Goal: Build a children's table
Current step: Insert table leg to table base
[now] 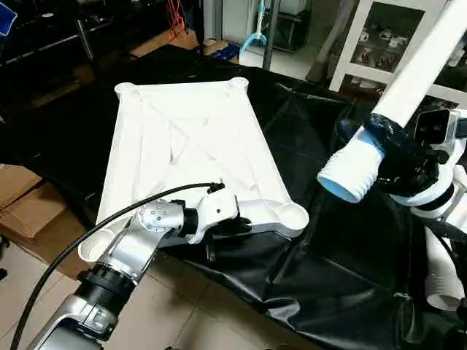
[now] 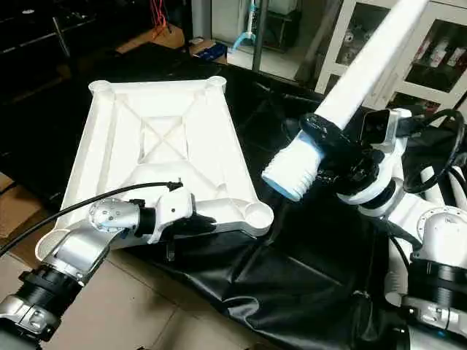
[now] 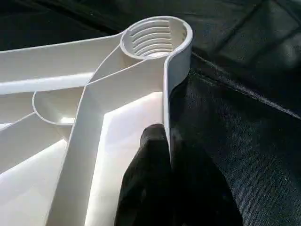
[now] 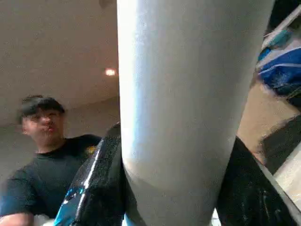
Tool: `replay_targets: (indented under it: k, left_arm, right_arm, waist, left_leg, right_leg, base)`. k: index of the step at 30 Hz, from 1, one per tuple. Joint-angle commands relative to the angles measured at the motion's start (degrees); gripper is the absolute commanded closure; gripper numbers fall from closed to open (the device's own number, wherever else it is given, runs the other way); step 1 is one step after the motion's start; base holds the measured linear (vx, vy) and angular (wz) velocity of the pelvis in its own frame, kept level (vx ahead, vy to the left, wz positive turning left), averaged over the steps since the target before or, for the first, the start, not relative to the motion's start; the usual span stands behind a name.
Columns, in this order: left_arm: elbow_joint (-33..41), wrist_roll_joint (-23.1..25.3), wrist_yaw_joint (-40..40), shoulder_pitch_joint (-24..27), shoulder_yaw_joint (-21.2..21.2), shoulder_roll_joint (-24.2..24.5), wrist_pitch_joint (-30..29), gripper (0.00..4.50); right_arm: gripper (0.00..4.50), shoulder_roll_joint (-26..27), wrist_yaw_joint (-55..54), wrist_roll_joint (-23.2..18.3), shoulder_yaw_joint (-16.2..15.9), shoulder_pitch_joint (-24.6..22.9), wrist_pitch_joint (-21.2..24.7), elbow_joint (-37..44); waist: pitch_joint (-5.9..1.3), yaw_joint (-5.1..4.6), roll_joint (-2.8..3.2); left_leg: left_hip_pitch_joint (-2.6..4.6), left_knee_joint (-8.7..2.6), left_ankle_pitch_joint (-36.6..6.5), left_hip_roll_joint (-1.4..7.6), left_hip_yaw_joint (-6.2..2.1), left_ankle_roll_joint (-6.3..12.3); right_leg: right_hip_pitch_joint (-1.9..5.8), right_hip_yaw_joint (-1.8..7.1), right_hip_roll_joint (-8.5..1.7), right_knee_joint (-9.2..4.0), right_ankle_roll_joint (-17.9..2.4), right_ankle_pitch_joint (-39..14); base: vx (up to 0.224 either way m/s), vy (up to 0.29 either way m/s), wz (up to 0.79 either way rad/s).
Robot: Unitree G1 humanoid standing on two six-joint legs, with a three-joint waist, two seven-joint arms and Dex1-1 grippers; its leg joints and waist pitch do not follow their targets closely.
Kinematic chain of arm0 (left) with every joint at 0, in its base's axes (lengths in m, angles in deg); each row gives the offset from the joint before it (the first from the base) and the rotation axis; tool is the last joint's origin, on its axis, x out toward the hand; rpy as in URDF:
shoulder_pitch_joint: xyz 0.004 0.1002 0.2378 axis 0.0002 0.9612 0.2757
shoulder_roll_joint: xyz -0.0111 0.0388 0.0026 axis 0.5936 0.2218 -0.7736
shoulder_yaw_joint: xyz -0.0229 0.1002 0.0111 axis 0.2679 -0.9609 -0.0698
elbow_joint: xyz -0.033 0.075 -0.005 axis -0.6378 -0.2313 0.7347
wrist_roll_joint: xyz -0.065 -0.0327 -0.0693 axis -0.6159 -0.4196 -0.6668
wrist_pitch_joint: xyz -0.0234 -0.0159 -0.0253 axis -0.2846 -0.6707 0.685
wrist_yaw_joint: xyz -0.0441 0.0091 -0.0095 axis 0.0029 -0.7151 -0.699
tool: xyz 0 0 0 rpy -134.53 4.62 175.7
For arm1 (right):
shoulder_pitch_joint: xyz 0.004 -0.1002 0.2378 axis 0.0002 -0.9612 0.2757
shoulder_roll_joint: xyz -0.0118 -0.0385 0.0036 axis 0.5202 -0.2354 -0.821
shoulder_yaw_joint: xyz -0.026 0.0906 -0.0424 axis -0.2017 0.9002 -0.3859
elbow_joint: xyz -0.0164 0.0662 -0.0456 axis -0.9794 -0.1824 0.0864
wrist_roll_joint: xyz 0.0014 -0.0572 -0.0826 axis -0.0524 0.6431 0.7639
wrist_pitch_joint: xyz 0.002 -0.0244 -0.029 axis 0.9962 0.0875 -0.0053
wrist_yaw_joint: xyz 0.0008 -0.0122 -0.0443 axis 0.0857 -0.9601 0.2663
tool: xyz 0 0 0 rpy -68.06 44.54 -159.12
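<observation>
The children's table top (image 1: 182, 146) lies upside down on a black sheet, its X ribs and round corner sockets facing up. My left gripper (image 1: 235, 227) is shut on the top's near rim, just left of the near-right socket (image 1: 292, 216). In the left wrist view its black fingers (image 3: 150, 160) pinch that rim below the threaded socket (image 3: 155, 37). My right gripper (image 1: 400, 157) is shut on a long white leg (image 1: 427, 62), held tilted in the air. The leg's threaded end (image 1: 349, 175) points down and left, hanging apart to the right of that socket. The leg (image 4: 188, 94) stands between black fingers (image 4: 101, 179).
The black sheet (image 1: 328, 277) covers the work surface. A white glass-door cabinet (image 1: 387, 36) stands at the back right. Cardboard boxes (image 1: 18, 197) lie at the left. Another white tube (image 1: 441, 281) shows beside my right arm. A person (image 4: 42, 160) appears in the right wrist view.
</observation>
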Motion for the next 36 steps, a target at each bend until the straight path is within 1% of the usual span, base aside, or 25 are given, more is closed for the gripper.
replay_targets:
  k: [1,2,3,4,5,6,7,8,9,10,11,12,14,16,18,20,23,25,28,29,31,33,34,35,36]
  left_arm:
    - [2.36,-0.72,-0.37,0.97,-0.46,-0.36,0.00,4.50]
    - [2.47,-0.60,-0.06,1.12,-0.43,-0.40,0.05,4.50]
    - [2.63,-0.12,0.93,1.50,-0.43,-0.58,0.32,4.50]
    - [2.63,-0.12,0.93,1.50,-0.43,-0.58,0.32,4.50]
    - [2.93,0.45,2.02,2.16,-0.72,-0.99,0.63,4.50]
    - [2.97,0.56,2.21,2.27,-0.79,-1.07,0.70,4.50]
    - [3.06,0.77,2.54,2.53,-0.97,-1.25,0.86,4.50]
    - [3.19,0.90,2.60,2.73,-1.20,-1.35,0.98,4.50]
    - [3.45,0.96,2.68,2.88,-1.33,-1.46,1.00,4.50]
    - [3.52,0.95,2.69,2.90,-1.34,-1.49,0.98,4.50]
    - [3.86,0.86,2.74,2.96,-1.29,-1.54,0.83,4.50]
    - [3.97,0.83,2.81,2.95,-1.23,-1.55,0.79,4.50]
    - [4.00,0.84,2.83,2.98,-1.23,-1.51,0.82,4.50]
    - [4.28,1.10,2.89,3.28,-1.12,-1.34,0.81,4.50]
    - [4.50,1.19,2.85,3.45,-1.04,-1.23,0.76,4.50]
    - [4.60,1.20,2.76,3.53,-1.02,-1.07,0.70,4.50]
    - [4.38,1.13,2.46,3.02,-0.91,-0.69,0.46,4.50]
    - [4.01,1.09,2.51,2.62,-0.73,-0.72,0.53,4.50]
    - [2.73,1.51,3.29,2.10,-0.46,-0.98,1.19,4.50]
    - [2.38,1.74,3.61,1.98,-0.41,-1.05,1.30,4.50]
    - [2.15,1.58,3.59,1.75,-0.24,-1.22,0.97,4.50]
    - [2.20,1.47,3.54,1.68,-0.19,-1.31,0.82,4.50]
    - [2.18,1.45,3.53,1.63,-0.18,-1.33,0.82,4.50]
    - [2.01,1.42,3.47,1.47,-0.13,-1.30,0.85,4.50]
    - [1.81,1.40,3.43,1.32,-0.08,-1.28,0.91,4.50]
  right_arm:
    - [2.62,0.56,-3.25,7.22,-2.24,-1.10,-4.87,3.79]
    - [2.62,0.55,-4.20,13.08,-5.08,-1.90,-9.14,4.85]
    - [2.62,0.24,-7.16,27.81,-13.11,-3.67,-20.29,5.99]
    - [2.62,0.24,-7.16,27.81,-13.11,-3.67,-20.29,5.99]
    - [2.62,0.42,-9.41,43.19,-21.88,-5.72,-35.41,4.39]
    - [2.62,0.54,-9.73,45.41,-23.18,-6.04,-37.80,3.93]
    - [2.62,0.83,-9.96,49.16,-25.59,-6.72,-42.43,2.64]
    - [2.62,1.68,-9.64,50.41,-26.15,-7.32,-45.29,1.64]
    - [2.62,2.95,-9.55,50.67,-26.08,-7.97,-47.31,0.99]
    - [2.62,3.19,-9.54,50.87,-26.13,-8.12,-47.91,0.86]
    - [2.62,4.07,-9.63,51.71,-26.06,-8.68,-49.55,0.60]
    - [2.62,4.61,-9.92,52.93,-26.06,-8.94,-51.38,-0.10]
    - [2.62,4.90,-9.96,53.69,-26.16,-9.10,-52.42,-0.74]
    - [2.62,5.66,-9.93,57.08,-27.38,-9.29,-58.29,-4.84]
    - [2.62,6.01,-9.73,58.12,-27.43,-9.18,-60.68,-6.64]
    - [2.62,6.00,-9.27,58.49,-27.42,-9.11,-61.28,-7.60]
    - [2.62,4.93,-7.05,60.26,-28.76,-9.34,-62.01,-8.37]
    - [2.62,5.16,-6.18,60.11,-28.61,-9.42,-62.15,-8.36]
    - [2.62,5.19,-3.91,59.91,-29.26,-10.42,-63.25,-7.72]
    - [2.62,5.08,-3.24,59.70,-29.59,-10.95,-63.36,-7.24]
    - [2.62,4.61,-2.01,59.83,-30.18,-12.02,-63.77,-6.21]
    - [2.62,3.98,-1.12,59.73,-30.32,-12.70,-63.05,-5.59]
    - [2.62,3.62,-0.78,59.98,-30.46,-12.91,-62.98,-5.41]
    - [2.62,3.11,-0.49,60.68,-30.75,-12.94,-63.41,-5.42]
    - [2.62,2.86,-0.24,61.27,-30.89,-12.87,-63.83,-5.55]
  waist:
    - [-3.99,0.38,-1.00]
    - [-3.93,0.27,-1.06]
    - [-3.90,0.36,-1.04]
    - [-3.82,0.28,-0.82]
    - [-3.76,0.20,-0.69]
    - [-3.67,-0.04,-0.70]
    - [-3.63,-0.26,-0.85]
    - [-3.76,-0.23,-0.85]
    - [-3.77,-0.22,-0.83]
    - [-3.72,-0.40,-0.85]
    - [-3.70,-0.29,-0.65]
    - [-3.77,-0.43,-0.63]
    - [-3.82,-0.48,-0.63]
    - [-3.87,-0.46,-0.61]
    - [-3.82,-0.51,-0.58]
    - [-3.84,-0.54,-0.62]
    - [-3.87,-0.56,-0.61]
    - [-3.90,-0.60,-0.89]
    - [-3.92,-0.59,-0.78]
    - [-3.92,-0.50,-0.47]
    - [-3.88,-0.51,-0.61]
    - [-3.78,-0.48,-0.46]
    - [-3.75,-0.57,-0.59]
    - [-3.70,-0.50,-0.27]
    - [-3.69,-0.59,-0.39]
  left_leg:
    - [-0.02,-3.93,5.14,1.77,-0.07,4.88]
    - [-0.06,-3.95,5.32,1.66,-0.04,4.57]
    - [-0.05,-3.95,4.86,1.71,-0.02,3.94]
    - [-0.18,-3.89,5.04,1.71,-0.08,2.83]
    - [-0.09,-3.99,3.66,1.56,-0.05,0.68]
    - [0.02,-4.18,1.23,1.51,0.06,-0.78]
    - [-0.10,-4.30,0.04,1.33,0.12,-0.74]
    - [-0.13,-4.45,-1.23,1.45,0.04,-0.36]
    - [0.16,-4.54,-2.13,1.59,0.16,0.69]
    - [-0.26,-4.70,-1.90,1.65,-0.11,1.46]
    - [-0.09,-4.67,-1.86,1.66,-0.06,1.83]
    - [-0.06,-4.58,-1.12,1.70,-0.05,2.88]
    - [-0.10,-4.52,-0.66,1.70,-0.04,3.45]
    - [-0.02,-4.44,-0.48,1.76,0.01,4.15]
    - [-0.16,-4.44,-0.87,1.73,0.03,4.27]
    - [-0.11,-4.46,-0.80,1.75,-0.01,4.60]
    - [-0.05,-4.39,-0.58,1.79,-0.03,5.32]
    - [-0.05,-4.33,-0.14,1.82,0.01,5.97]
    - [-0.04,-4.27,-0.15,1.82,0.00,6.47]
    - [0.06,-4.27,-0.27,1.88,-0.04,6.58]
    - [0.05,-4.31,-0.88,1.93,-0.04,6.51]
    - [0.10,-4.47,-2.08,1.97,-0.13,6.10]
    - [0.03,-4.47,-2.38,1.94,-0.11,5.97]
    - [0.11,-4.55,-2.91,1.95,-0.16,5.59]
    - [0.14,-4.56,-3.36,1.95,-0.15,5.17]
  right_leg:
    - [4.35,2.50,-3.30,-3.69,-11.68,-2.78]
    - [4.36,2.46,-3.19,-3.76,-11.43,-2.86]
    - [4.25,2.48,-3.29,-3.82,-11.01,-3.40]
    - [4.05,2.37,-3.28,-3.82,-10.50,-4.06]
    - [3.95,2.32,-3.43,-4.16,-9.49,-6.20]
    - [3.90,2.39,-3.47,-4.55,-8.89,-8.33]
    - [4.16,2.52,-3.26,-4.72,-8.74,-8.91]
    - [4.31,2.56,-3.23,-4.70,-8.91,-8.91]
    - [4.04,2.78,-3.12,-4.68,-9.45,-7.65]
    - [4.46,2.73,-3.01,-4.35,-9.85,-6.37]
    - [4.37,2.74,-2.96,-4.42,-10.02,-5.87]
    - [4.34,2.78,-2.94,-4.18,-10.86,-3.49]
    - [4.38,2.79,-2.94,-4.03,-11.37,-2.39]
    - [4.32,2.77,-3.03,-3.97,-12.40,-1.53]
    - [4.43,2.81,-3.11,-3.99,-12.70,-1.68]
    - [4.55,2.82,-3.00,-3.93,-12.78,-1.47]
    - [4.57,2.80,-2.98,-3.84,-13.07,-0.78]
    - [4.60,2.84,-2.98,-3.75,-13.30,-0.23]
    - [4.57,2.83,-3.00,-3.76,-13.40,-0.39]
    - [4.49,2.81,-3.03,-3.75,-13.53,-0.40]
    - [4.51,2.81,-3.04,-3.89,-13.46,-0.82]
    - [4.53,2.75,-3.04,-4.05,-13.18,-2.43]
    - [4.56,2.76,-2.99,-4.15,-13.00,-2.85]
    - [4.52,2.76,-3.04,-4.24,-12.92,-3.64]
    - [4.53,2.74,-3.00,-4.33,-12.75,-4.20]
  base:
    - [0.000,0.000,0.00]
    - [0.000,0.000,0.00]
    - [0.000,0.000,0.00]
    - [0.000,0.000,0.00]
    - [0.000,0.000,0.00]
    - [0.000,0.000,0.00]
    - [0.000,0.000,0.00]
    - [0.000,0.000,0.00]
    - [0.000,0.000,0.00]
    - [0.000,0.000,0.00]
    - [0.000,0.000,0.00]
    - [0.000,0.000,0.00]
    - [0.000,0.000,0.00]
    - [0.000,0.000,0.00]
    - [0.000,0.000,0.00]
    - [0.000,0.000,0.00]
    - [0.000,0.000,0.00]
    - [0.000,0.000,0.00]
    - [0.000,0.000,0.00]
    - [0.000,0.000,0.00]
    - [0.000,0.000,0.00]
    - [0.000,0.000,0.00]
    - [0.000,0.000,0.00]
    - [0.000,0.000,0.00]
    - [0.000,0.000,0.00]
